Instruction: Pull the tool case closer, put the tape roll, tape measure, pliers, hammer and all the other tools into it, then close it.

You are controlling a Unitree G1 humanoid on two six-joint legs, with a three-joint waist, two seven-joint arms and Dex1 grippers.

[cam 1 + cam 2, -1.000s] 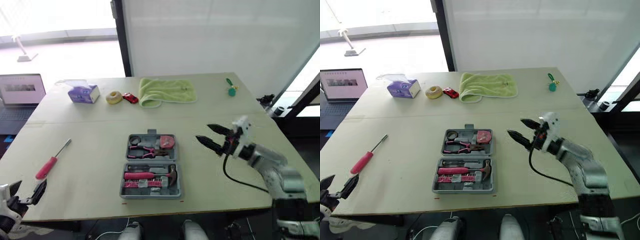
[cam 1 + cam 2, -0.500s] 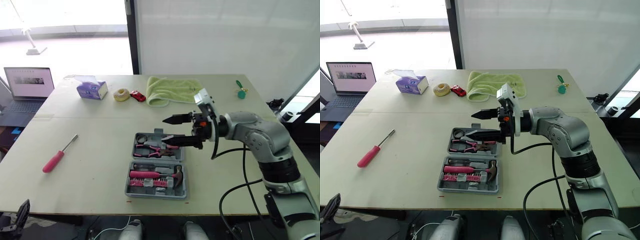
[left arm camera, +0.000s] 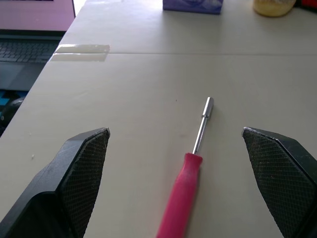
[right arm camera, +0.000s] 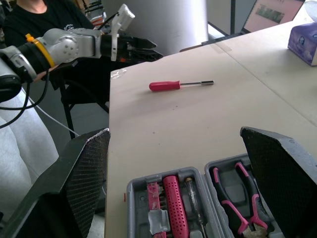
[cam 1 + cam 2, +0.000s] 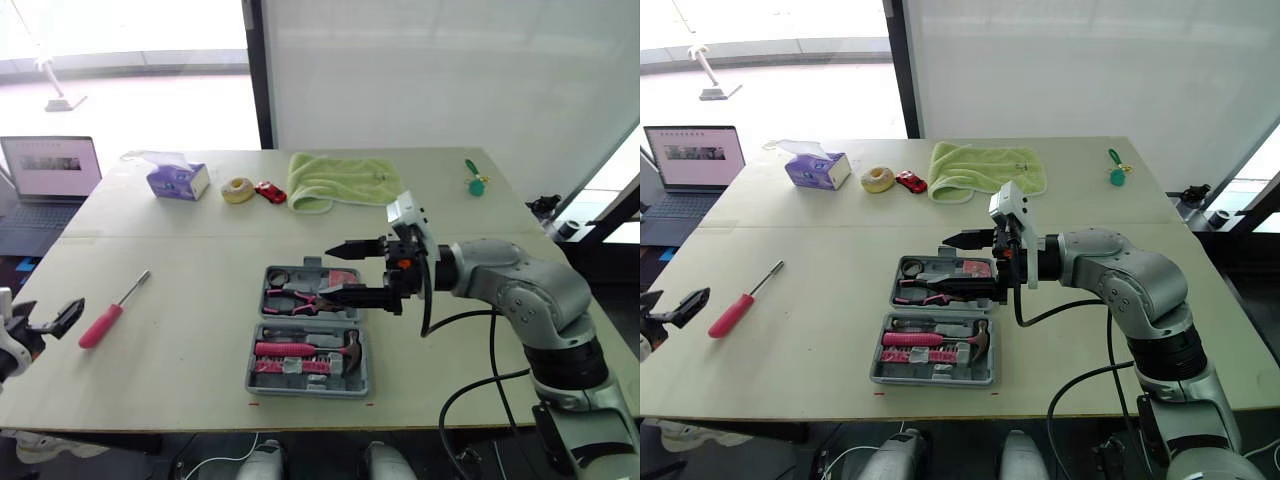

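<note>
**Right wrist view looks into the case; left wrist view frames the screwdriver**

Right wrist view shows what my head cameras blur: the pliers (image 4: pixel 237 210) in one half of the open tool case (image 4: pixel 148 191) and the hammer (image 4: pixel 174 198) with its pink handle in the other. Past them it shows my left gripper (image 4: pixel 132 47) beyond the table's (image 4: pixel 163 119) left edge.

From the head views, the case lies open at the middle of the table, close to the front edge. My right gripper (image 5: pixel 335 272) hangs over its far half, fingers spread wide and holding nothing.

Left wrist view shows my left gripper's black pads far apart and empty, with the red-handled screwdriver (image 3: pixel 190 168) lying between them on the table near the left edge.

The tape roll (image 5: pixel 237 190) sits near the far edge, between a tissue box (image 5: pixel 178 181) and a green towel (image 5: pixel 340 180).
</note>
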